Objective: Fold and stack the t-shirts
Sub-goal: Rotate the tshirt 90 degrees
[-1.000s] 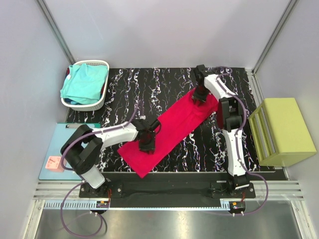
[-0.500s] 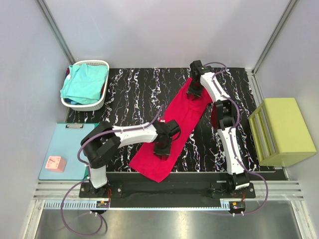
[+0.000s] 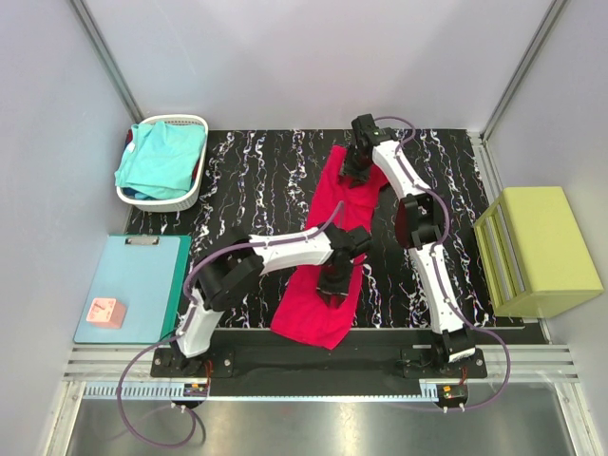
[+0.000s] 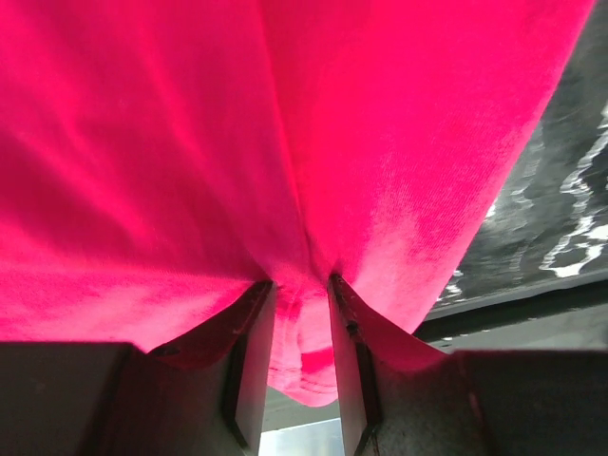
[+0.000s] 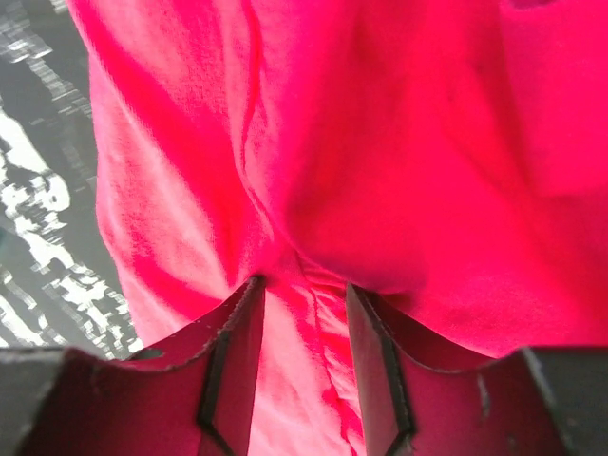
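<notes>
Far left, off the table's near-left corner, there's a flat light-blue mat [image 3: 142, 275] with a little pink block [image 3: 104, 311] sitting on its near-left corner. Further back, a white basket [image 3: 176, 121] on the far-left corner of the black marbled table [image 3: 256, 180] holds the turquoise t-shirt [image 3: 161, 157], bunched up inside.

Middle of the table: the crimson-red t-shirt [image 3: 351, 209] is folded into a long narrow strip running from the far side toward the near edge, leaning a bit left as it comes near. The left gripper [image 4: 299, 285] is down on the near part of that strip and it's clenched on it. In the wrist view its fingers [image 4: 252, 351] pinch a ridge of red cloth with creases fanning out from the pinch.

The right gripper [image 5: 302, 285] is at the far end of the same strip. Red cloth sits between its fingers [image 5: 233, 361], which stand wider apart — can't tell whether it's actually gripping or only straddling.

Off the table's right side sits a yellow-green block [image 3: 537, 249], well apart from the shirt.
</notes>
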Available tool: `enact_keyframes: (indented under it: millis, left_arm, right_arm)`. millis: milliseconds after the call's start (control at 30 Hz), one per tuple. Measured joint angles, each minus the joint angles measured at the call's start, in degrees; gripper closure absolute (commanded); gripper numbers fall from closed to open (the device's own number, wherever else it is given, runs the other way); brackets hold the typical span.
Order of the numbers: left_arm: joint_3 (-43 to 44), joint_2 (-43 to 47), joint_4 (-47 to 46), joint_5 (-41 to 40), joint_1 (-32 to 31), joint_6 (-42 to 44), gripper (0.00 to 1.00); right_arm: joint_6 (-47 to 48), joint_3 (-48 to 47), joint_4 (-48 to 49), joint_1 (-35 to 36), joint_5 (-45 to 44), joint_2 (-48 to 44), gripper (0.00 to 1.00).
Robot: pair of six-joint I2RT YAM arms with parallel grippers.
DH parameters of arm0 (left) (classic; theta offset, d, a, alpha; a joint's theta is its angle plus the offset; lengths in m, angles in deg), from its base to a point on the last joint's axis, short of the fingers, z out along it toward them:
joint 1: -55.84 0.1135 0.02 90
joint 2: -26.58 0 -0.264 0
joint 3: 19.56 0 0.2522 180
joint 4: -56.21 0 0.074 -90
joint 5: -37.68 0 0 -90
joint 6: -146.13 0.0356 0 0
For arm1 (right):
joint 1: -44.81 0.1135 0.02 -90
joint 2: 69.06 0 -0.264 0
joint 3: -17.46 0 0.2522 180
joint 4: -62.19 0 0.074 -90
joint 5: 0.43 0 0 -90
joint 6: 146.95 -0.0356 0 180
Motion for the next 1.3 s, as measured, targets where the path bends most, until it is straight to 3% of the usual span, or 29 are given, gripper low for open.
enact_keyframes:
  millis: [433, 567, 600, 733, 967, 1067, 1167, 1300]
  left_arm:
    - [8.8, -5.9, 0.6, 3.5, -0.5, 0.9, 0.64]
    - [7.2, -4.4, -0.9, 2.2, -0.5, 1.2, 0.58]
    - [6.4, -3.6, -1.9, 1.1, -0.5, 1.4, 0.57]
    - [2.7, 1.2, -3.8, -4.2, 0.9, 2.3, 0.51]
    - [1.4, 19.0, -4.6, -13.1, 6.0, 4.3, 0.31]
    - [1.9, 23.5, -5.3, -14.7, 8.7, 6.1, 0.31]
    - [3.8, 22.6, -6.6, -14.6, 12.7, 8.9, 0.34]
    - [9.1, 13.6, -8.5, -13.5, 18.7, 12.6, 0.37]
  right_arm:
    - [2.1, -2.5, 3.7, 2.1, 7.9, 2.2, 0.44]
    - [2.7, -1.3, 3.9, 2.5, 5.4, 1.0, 0.26]
    - [2.9, -1.0, 3.9, 2.6, 4.4, 0.4, 0.17]
    - [3.4, 0.7, 3.2, 2.8, -0.4, -3.0, 0.01]
    - [4.5, 5.2, 3.6, 2.3, -6.2, -18.4, 0.00]
    - [4.8, 10.3, 4.5, 2.2, -8.1, -27.3, 0.00]
    - [4.8, 18.4, 5.1, 2.2, -9.9, -36.6, 0.01]
    - [4.7, 36.5, 6.6, 2.4, -11.4, -49.4, 0.04]
